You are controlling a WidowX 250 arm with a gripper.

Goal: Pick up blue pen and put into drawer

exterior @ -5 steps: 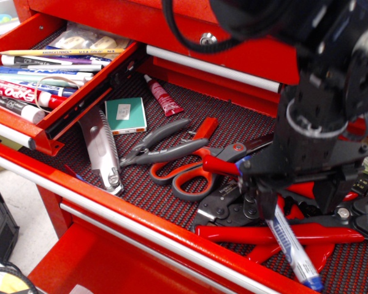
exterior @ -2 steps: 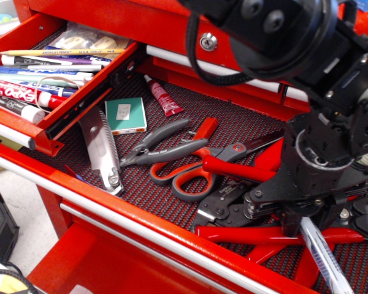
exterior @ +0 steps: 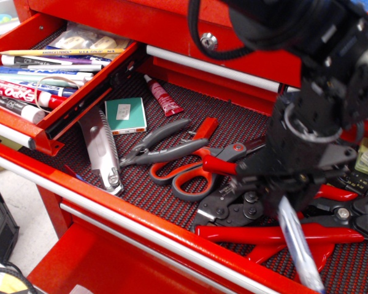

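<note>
The blue pen (exterior: 298, 246), a white barrel with blue print, hangs tilted down and to the right from my gripper (exterior: 281, 197), which is shut on its upper end. Its cap is hidden by the fingers. I hold it above the red-handled tools at the right of the wide drawer. The narrow red drawer (exterior: 80, 101) stands open at the upper left, far from the gripper, with several markers and a yellow pencil (exterior: 61, 52) in it. Its silver bar handle (exterior: 9, 133) faces the front left.
The wide red drawer with the dark woven liner (exterior: 233, 131) holds orange-handled scissors (exterior: 190, 174), grey pliers (exterior: 156, 147), a utility knife (exterior: 101, 147), a green box (exterior: 125, 115), a red tube (exterior: 164, 97) and red-handled pliers (exterior: 282, 233). A closed red drawer front with a lock (exterior: 207, 41) rises behind.
The gripper swung right and down, then came back to the left and a little up. The pen lay loose on the tools at first and is now held and tilted. Nothing else moved.
</note>
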